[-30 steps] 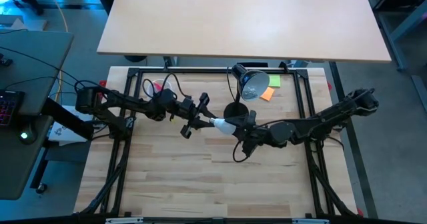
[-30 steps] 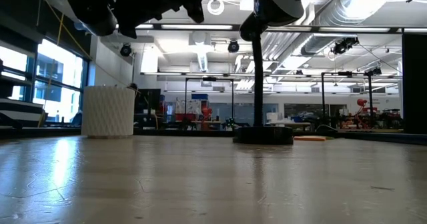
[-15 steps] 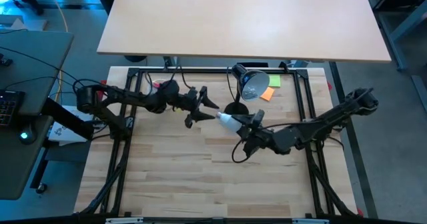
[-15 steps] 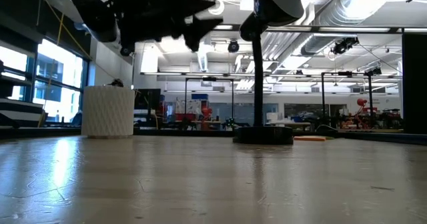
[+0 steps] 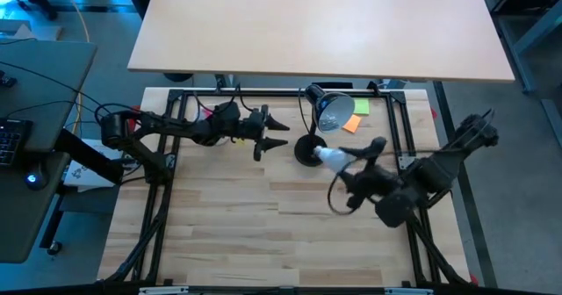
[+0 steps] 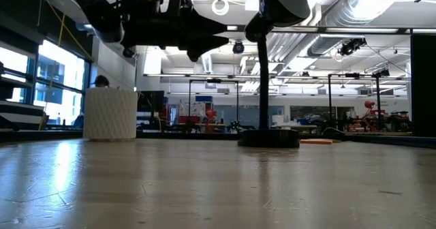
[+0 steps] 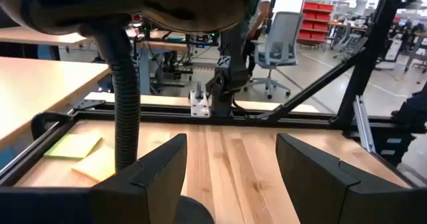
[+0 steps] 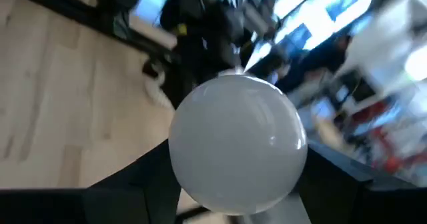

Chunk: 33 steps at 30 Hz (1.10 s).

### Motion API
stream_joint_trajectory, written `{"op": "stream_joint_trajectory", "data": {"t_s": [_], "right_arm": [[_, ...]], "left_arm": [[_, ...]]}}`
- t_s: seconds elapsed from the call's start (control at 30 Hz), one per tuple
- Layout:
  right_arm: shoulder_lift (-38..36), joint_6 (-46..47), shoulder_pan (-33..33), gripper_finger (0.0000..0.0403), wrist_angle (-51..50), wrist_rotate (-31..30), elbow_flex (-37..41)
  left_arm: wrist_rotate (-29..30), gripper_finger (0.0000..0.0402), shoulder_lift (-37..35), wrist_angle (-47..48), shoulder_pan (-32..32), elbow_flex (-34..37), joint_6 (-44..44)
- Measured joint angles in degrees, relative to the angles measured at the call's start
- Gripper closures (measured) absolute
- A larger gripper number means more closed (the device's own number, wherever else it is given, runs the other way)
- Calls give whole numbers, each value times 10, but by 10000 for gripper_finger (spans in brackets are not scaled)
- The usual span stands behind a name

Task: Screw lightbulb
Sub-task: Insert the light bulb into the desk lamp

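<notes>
The white lightbulb (image 5: pixel 330 158) hangs above the table beside the black desk lamp's base (image 5: pixel 306 149). My right gripper (image 5: pixel 341 162) is shut on it. In the right wrist view the bulb (image 8: pixel 237 141) fills the space between both dark fingers. The lamp's head (image 5: pixel 328 109) sits at the far middle of the table. My left gripper (image 5: pixel 279 133) stands open to the left of the lamp, fingers pointing toward it. In the left wrist view it (image 7: pixel 230 167) has nothing between its fingers, and the lamp's stem (image 7: pixel 124 111) rises just ahead. My right gripper pinches the bulb's round white globe (image 8: pixel 193 177) between its two fingers (image 8: pixel 137 184), one on each side. The fingers come from the table's right, slanting slightly down. The bulb is lifted clear of the table, its narrower end (image 5: pixel 320 154) pointing away from the gripper toward the lamp's base.
A white ribbed cup (image 6: pixel 110 113) stands at the far left of the table. Orange and green sticky notes (image 5: pixel 356 116) lie at the far right, behind the lamp. Black frame rails (image 5: pixel 263 93) border the table. Bare wood (image 5: pixel 263 216) lies toward the near edge.
My left gripper has opened, let go of the bulb and moved lower and toward the far side, turning level toward the lamp. My right gripper has risen, rolled and swung toward the table's right, carrying the bulb from the table's middle to beside the lamp's base.
</notes>
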State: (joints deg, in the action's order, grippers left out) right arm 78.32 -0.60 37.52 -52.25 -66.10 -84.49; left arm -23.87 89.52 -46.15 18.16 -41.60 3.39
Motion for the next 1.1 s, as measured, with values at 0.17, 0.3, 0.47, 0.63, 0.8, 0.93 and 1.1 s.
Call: {"op": "stream_joint_trajectory", "data": {"t_s": [0.17,0.3,0.47,0.63,0.8,0.93,1.1], "right_arm": [[0,231,-4,163,-255,-1,-42],[-1,263,-43,163,-317,-13,-30],[0,175,-88,163,-305,-19,5],[-6,138,-108,163,-295,-18,23],[-43,102,-109,163,-240,-18,40],[-87,24,-110,163,-130,-16,85],[-118,-122,-143,163,58,-5,163]], "left_arm": [[2,177,0,-1,2,-2,-11],[-5,177,0,-5,29,-15,-14],[-147,177,27,-46,110,-75,11],[-263,176,152,-46,176,-206,125],[-390,160,300,-51,188,-366,230],[-471,143,376,-126,178,-465,315],[-482,139,411,-203,169,-512,372]]}}
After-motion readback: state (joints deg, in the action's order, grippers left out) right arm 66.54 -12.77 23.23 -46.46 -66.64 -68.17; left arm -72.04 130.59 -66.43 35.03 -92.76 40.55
